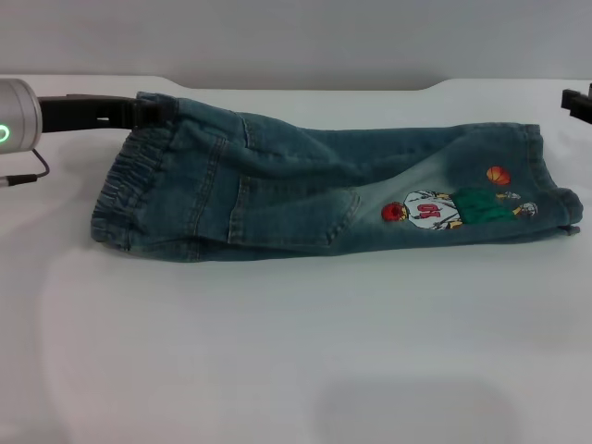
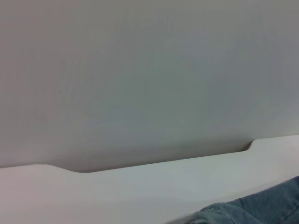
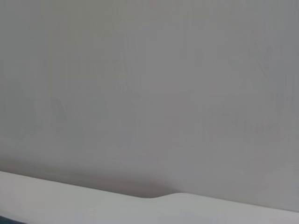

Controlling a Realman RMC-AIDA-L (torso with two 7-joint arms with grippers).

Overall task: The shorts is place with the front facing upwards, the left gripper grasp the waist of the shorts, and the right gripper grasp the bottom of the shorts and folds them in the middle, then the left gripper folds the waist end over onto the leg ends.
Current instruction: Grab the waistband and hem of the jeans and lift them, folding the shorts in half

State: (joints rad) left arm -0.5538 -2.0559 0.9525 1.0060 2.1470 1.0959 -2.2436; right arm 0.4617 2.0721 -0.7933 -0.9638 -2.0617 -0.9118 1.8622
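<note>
Head downward; wrists low, wallward

The left arm's wrist [image 1: 17, 118] is a silver cylinder with a green glowing ring on its face. A thin dark cable [image 1: 28, 171] loops out beneath the cylinder. From the cylinder a flat black bar runs to the left end effector [image 1: 153, 109], black and blocky, its tip at the shorts' waist [image 1: 129, 180]. The right end effector [image 1: 577, 102] shows only as a black angular tip, beyond the shorts' leg ends [image 1: 546, 176].
</note>
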